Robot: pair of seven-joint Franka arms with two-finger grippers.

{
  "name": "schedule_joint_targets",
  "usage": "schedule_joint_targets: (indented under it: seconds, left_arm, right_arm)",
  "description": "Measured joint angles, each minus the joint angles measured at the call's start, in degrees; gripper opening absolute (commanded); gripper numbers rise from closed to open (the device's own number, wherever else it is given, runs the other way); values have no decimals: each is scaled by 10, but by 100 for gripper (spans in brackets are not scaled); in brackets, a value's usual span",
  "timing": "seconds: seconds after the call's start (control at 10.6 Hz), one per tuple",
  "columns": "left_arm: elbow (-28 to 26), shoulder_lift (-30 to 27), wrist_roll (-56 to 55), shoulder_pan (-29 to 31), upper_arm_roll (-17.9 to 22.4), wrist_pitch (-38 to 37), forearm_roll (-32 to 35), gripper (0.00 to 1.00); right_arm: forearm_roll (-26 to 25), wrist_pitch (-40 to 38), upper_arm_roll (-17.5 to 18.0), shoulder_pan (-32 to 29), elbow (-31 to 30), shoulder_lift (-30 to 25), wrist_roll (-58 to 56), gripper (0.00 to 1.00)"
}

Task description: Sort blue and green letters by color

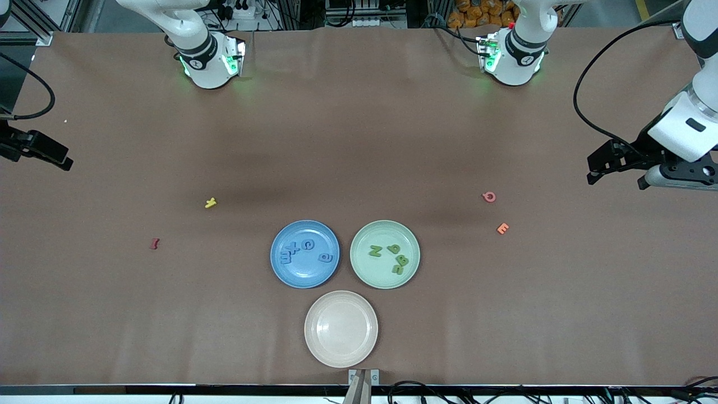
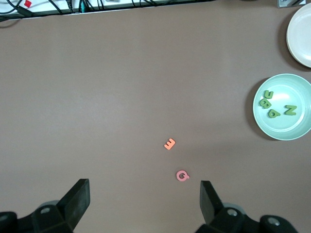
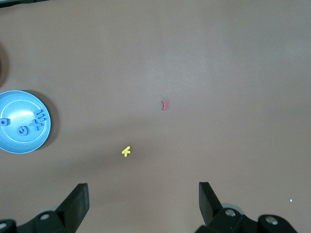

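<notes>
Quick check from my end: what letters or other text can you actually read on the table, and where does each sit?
"M", "X", "C", "a": blue letters on the blue plate.
"N", "a", "B", "u": green letters on the green plate.
"Q": pink letter on the bare table.
"E": orange letter on the bare table.
Yellow letter and dark red letter: too small to read.

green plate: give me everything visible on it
The green plate is round, pale green, smooth and plastic-looking, with a raised rim. It sits flat on the brown table, beside the blue plate toward the left arm's end, and farther from the front camera than the cream plate. Four darker green letters lie in it, an N apart and three clustered near the rim. No claw touches it.
</notes>
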Motion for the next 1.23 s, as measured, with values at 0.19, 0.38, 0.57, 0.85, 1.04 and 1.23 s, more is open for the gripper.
schedule_joint_targets:
  seconds: [0.19, 0.38, 0.57, 0.85, 1.04, 1.23]
  left_arm:
    - [2, -1, 0, 0, -1, -9, 0, 100]
    - [8, -5, -1, 0, -3, -11, 0, 100]
    - [11, -9, -4, 0, -11, -25, 0, 100]
    - [11, -9, -4, 2, -9, -35, 0, 100]
    - [11, -9, -4, 2, -9, -35, 0, 100]
    - [11, -9, -4, 2, -8, -36, 0, 100]
  right_arm:
    - [0, -1, 0, 0, 0, -2, 0, 100]
    - [0, -1, 0, -1, 0, -2, -6, 100]
    - [0, -1, 0, -3, 0, -3, -24, 100]
    - [1, -3, 0, -4, 0, -3, -28, 100]
    - [1, -3, 1, -3, 0, -3, -28, 100]
    - [1, -3, 2, -3, -1, -2, -28, 100]
